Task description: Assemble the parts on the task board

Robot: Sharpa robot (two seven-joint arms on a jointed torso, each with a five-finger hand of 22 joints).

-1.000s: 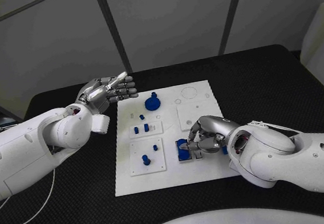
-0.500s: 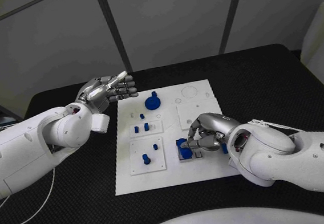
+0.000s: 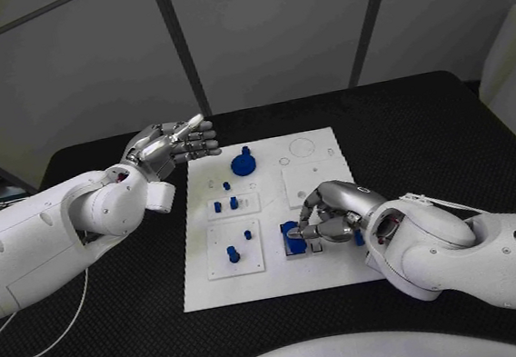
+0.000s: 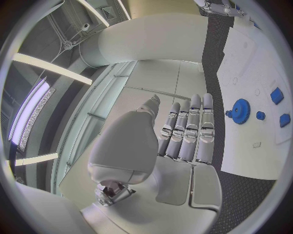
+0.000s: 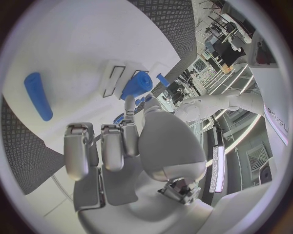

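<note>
The right hand (image 3: 327,216) pinches a blue part (image 3: 293,236) at the task board (image 3: 339,269) (lower centre); the left hand (image 3: 171,143) hovers upper left, fingers apart, empty.

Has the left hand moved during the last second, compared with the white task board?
No. The silver left hand hovers beyond the far left corner of the white task board, at the same spot relative to the blue gear-shaped part as before.

The right hand (image 3: 327,213) crowds the task board (image 3: 210,292) near-right corner; its far-right stretch lies open.
</note>
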